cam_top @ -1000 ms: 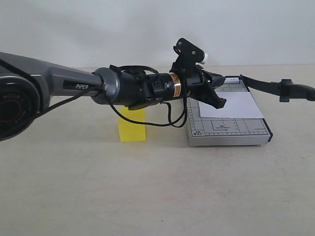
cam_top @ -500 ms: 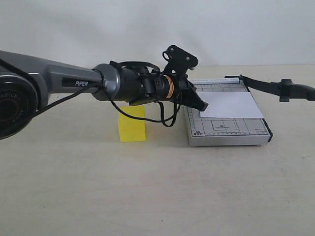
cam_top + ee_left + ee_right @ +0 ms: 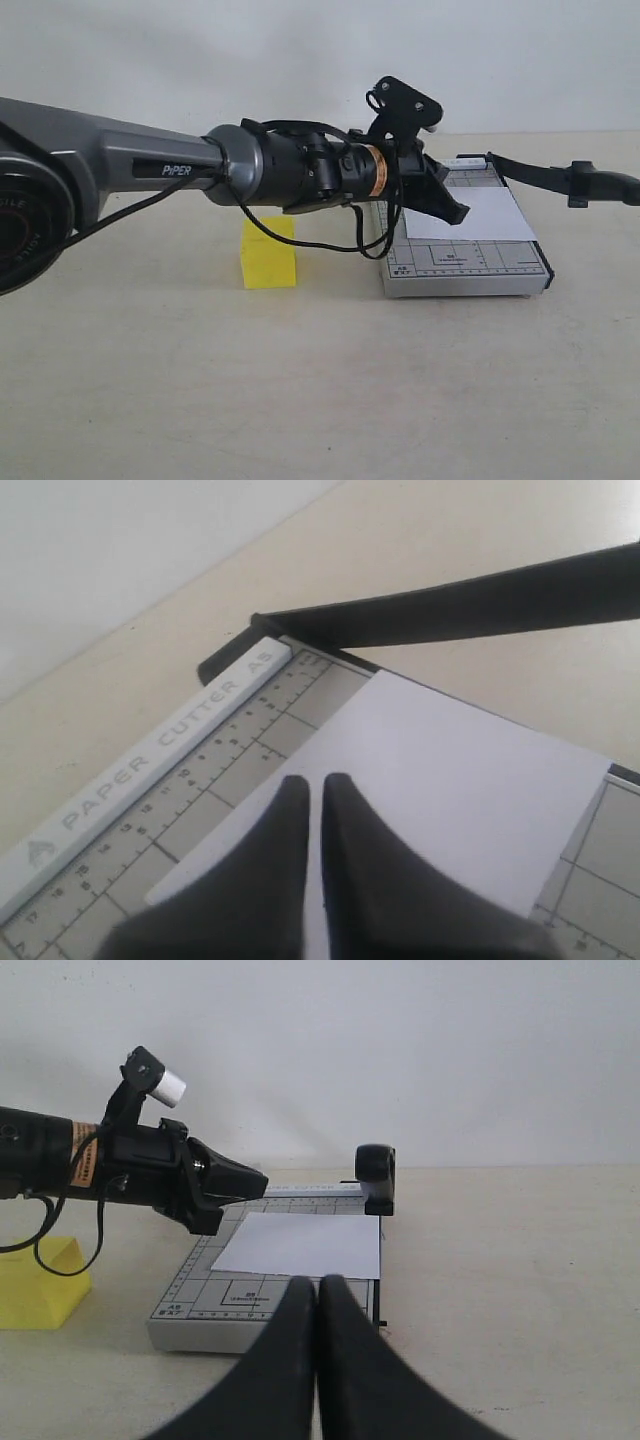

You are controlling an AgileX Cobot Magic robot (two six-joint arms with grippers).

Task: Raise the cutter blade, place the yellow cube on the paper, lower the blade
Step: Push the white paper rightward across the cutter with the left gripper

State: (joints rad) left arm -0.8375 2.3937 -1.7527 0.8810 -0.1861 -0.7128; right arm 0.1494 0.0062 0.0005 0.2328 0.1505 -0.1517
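The grey gridded trimmer board [image 3: 465,265] carries the white paper [image 3: 480,213]. The cutter blade [image 3: 545,175] stands lifted off the board, its thick handle [image 3: 605,185] free of both grippers. My left gripper [image 3: 455,212] hovers over the paper's near-left part, shut and empty; in the left wrist view its fingertips [image 3: 296,786] show a hairline gap above the paper [image 3: 450,780]. The yellow cube [image 3: 268,254] sits on the table left of the board, under the left arm. My right gripper [image 3: 318,1282] is shut and empty, in front of the board [image 3: 195,1305].
A white ruler strip [image 3: 150,770] marked PAPER CUTTER runs along the board's far edge. The left arm's cable [image 3: 330,245] hangs over the cube and the board's left edge. A pale wall stands behind the beige table [image 3: 320,380].
The left gripper drew back left off the paper, then swung right again over it. Blade, cube and paper have not moved.
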